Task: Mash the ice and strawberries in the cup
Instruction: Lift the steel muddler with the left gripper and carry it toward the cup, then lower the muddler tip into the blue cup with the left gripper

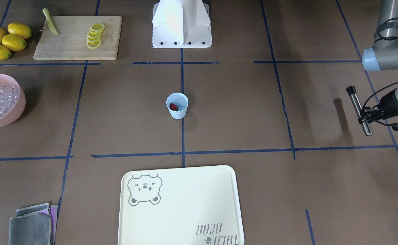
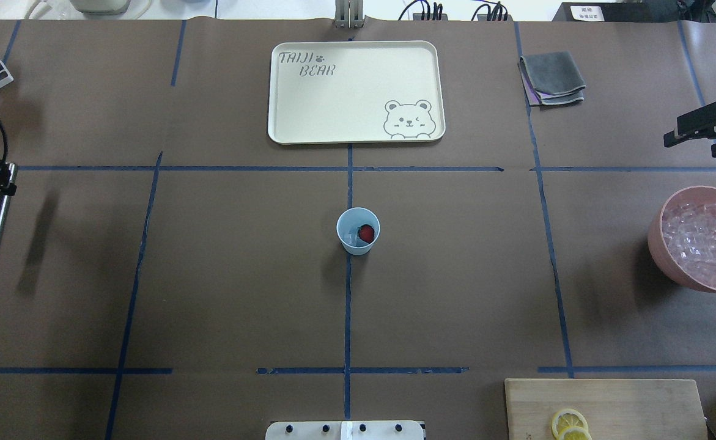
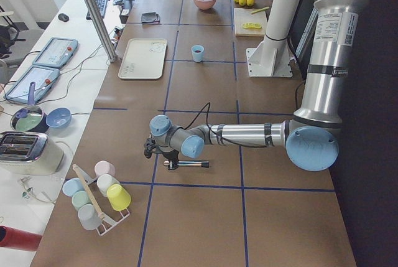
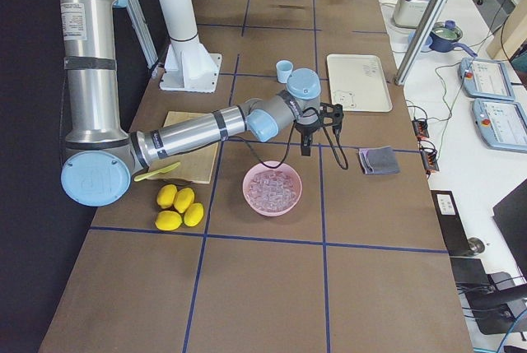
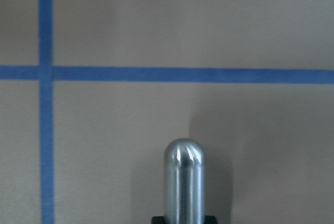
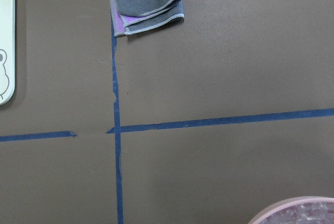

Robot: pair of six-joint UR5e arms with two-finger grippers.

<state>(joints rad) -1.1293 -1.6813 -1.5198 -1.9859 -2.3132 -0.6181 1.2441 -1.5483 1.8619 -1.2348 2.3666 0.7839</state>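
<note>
- pale-blue cup [image 2: 358,247] stands mid-table on the centre tape line, with strawberry [image 2: 366,232] and ice [image 2: 351,237] inside.
- left gripper [image 1: 364,115] clamps a steel muddler [image 1: 358,103], well apart from cup.
- right gripper [image 2: 703,135] is spread and empty, near pink bowl [image 2: 658,241].

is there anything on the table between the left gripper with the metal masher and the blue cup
Nothing visible does. The left gripper holds the metal masher out at the table's side, and between it and the cup lie only the brown table cover and blue tape lines. The tray sits off that path.
</note>
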